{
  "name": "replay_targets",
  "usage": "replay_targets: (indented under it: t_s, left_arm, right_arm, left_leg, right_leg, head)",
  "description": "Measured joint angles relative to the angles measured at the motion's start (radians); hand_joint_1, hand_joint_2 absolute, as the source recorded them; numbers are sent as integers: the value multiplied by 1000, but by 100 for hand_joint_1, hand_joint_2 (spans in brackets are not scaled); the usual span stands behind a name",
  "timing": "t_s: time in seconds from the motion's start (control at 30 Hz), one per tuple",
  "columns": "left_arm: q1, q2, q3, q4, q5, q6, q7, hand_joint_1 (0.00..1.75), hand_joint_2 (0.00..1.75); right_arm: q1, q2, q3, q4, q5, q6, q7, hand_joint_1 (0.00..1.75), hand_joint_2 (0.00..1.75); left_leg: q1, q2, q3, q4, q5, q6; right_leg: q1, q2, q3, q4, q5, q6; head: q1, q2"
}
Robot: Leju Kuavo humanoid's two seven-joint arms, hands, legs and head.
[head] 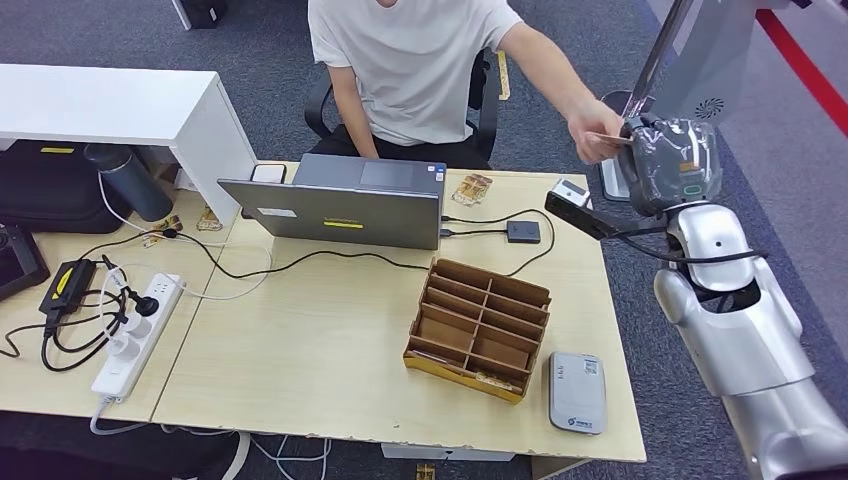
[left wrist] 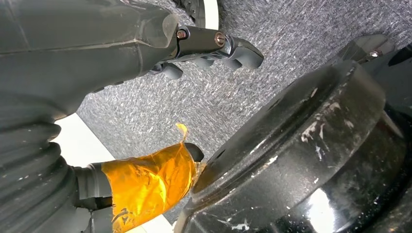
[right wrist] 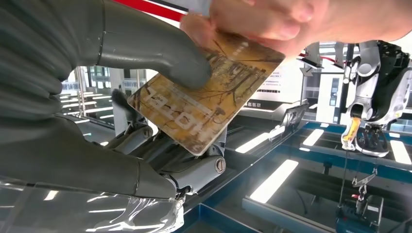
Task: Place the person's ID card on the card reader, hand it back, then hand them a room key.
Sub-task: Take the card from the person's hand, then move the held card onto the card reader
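My right hand (head: 668, 165) is raised beyond the table's far right corner. It pinches a brown patterned room key card (right wrist: 204, 104) between the thumb (right wrist: 160, 46) and the fingers beneath. The person's hand (right wrist: 272, 19) grips the card's other end, and in the head view the card (head: 604, 138) bridges that hand (head: 590, 125) and mine. The grey card reader (head: 577, 392) lies at the table's near right corner. My left hand (left wrist: 204, 48) hangs over grey carpet with fingers apart and nothing in it; orange tape wraps its thumb.
A cardboard card organizer (head: 478, 328) stands beside the reader. A grey laptop (head: 345, 205) sits in front of the seated person, with loose cards (head: 472, 187) and a small black box (head: 523, 231) to its right and a white device (head: 570, 190) to its left. A power strip (head: 135, 335) and cables lie left.
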Motion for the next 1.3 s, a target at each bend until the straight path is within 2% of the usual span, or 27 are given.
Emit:
replay_targets:
  t_s: [0.4, 0.63, 0.97, 1.3]
  left_arm:
    - [2, 3, 0, 0, 10, 7, -30, 0, 175]
    - [16, 1, 5, 0, 32, 16, -19, 0, 175]
    - [34, 4, 24, 0, 52, 11, -21, 0, 175]
    - [35, 8, 28, 0, 58, 11, -21, 0, 175]
  right_arm:
    - [26, -3, -2, -6, -23, -31, -5, 175, 175]
    - [236, -61, -68, -137, -66, -124, -27, 175, 175]
    - [508, -150, -222, -337, -103, -189, -79, 175, 175]
    - [612, -170, -291, -424, -111, -197, -96, 175, 175]
  left_leg:
    - [0, 0, 0, 0, 0, 0]
    - [0, -1, -1, 0, -1, 1]
    - [0, 0, -1, 0, -2, 1]
    - [0, 0, 0, 0, -2, 1]
  right_leg:
    - [0, 0, 0, 0, 0, 0]
    - [0, 0, -1, -1, -1, 1]
    - [0, -1, -1, -1, -1, 1]
    - [0, 0, -1, -1, -1, 1]
  head:
    - [0, 0]
    - [0, 0]
    - [0, 0]
    - [0, 0]
